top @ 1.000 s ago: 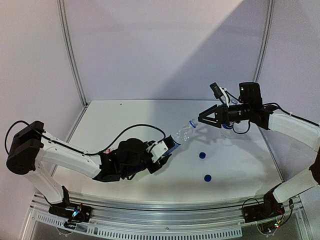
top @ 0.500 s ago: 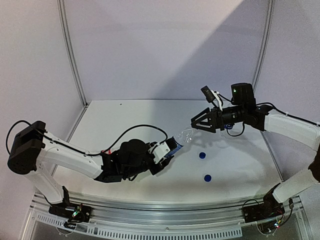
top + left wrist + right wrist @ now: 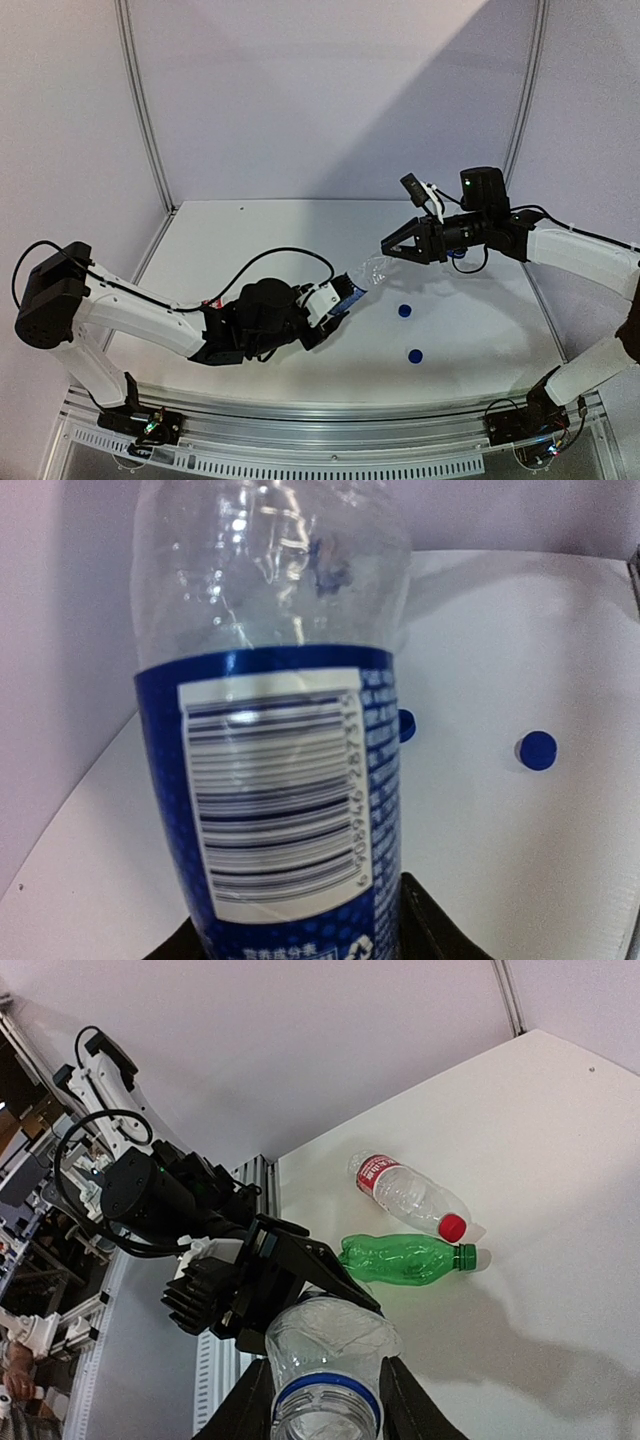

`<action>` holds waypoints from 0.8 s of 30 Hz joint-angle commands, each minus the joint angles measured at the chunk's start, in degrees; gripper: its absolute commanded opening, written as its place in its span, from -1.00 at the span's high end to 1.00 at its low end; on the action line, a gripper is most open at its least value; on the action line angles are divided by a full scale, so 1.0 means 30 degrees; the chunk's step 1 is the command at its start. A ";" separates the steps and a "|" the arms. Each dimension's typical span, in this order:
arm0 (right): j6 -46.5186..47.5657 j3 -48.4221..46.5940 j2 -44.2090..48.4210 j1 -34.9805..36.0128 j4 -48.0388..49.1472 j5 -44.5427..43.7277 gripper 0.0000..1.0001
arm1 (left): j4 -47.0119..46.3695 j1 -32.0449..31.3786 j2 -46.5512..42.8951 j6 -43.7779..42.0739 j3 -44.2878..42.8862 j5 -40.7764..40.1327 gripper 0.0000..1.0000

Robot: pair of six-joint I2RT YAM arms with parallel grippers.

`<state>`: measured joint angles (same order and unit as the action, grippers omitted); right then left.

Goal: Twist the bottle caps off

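My left gripper (image 3: 345, 293) is shut on the body of a clear bottle with a blue label (image 3: 368, 270), holding it tilted up to the right. The label fills the left-centre part of the left wrist view (image 3: 280, 780). My right gripper (image 3: 388, 247) is shut on this bottle's neck; its fingers (image 3: 400, 1405) flank the blue ring and bare threads (image 3: 325, 1400), and no cap shows there. Two blue caps (image 3: 404, 311) (image 3: 414, 355) lie loose on the table. A red-label bottle (image 3: 405, 1192) with a red cap (image 3: 453, 1227) and a green bottle (image 3: 400, 1260) with a green cap (image 3: 466, 1256) lie side by side.
The white table (image 3: 480, 330) has walls at the back and sides. In the left wrist view the two loose blue caps (image 3: 538, 750) (image 3: 405, 724) lie right of the held bottle. The left arm's cable (image 3: 270, 255) loops above its wrist.
My right gripper has travelled left to the bottle's mouth and closed its fingers on the neck. The left gripper has kept hold of the bottle almost in place.
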<state>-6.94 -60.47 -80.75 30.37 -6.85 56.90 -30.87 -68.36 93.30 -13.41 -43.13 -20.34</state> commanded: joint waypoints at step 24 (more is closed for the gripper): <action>0.8339 -0.7212 0.2172 -0.0949 -1.6468 -1.5837 0.97 | 0.0283 -0.0241 0.0611 0.0445 -0.0337 -0.4652 -0.99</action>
<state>17.10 -80.71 -76.53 30.15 -47.00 18.33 -28.88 -68.53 95.72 -11.66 -45.01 -30.26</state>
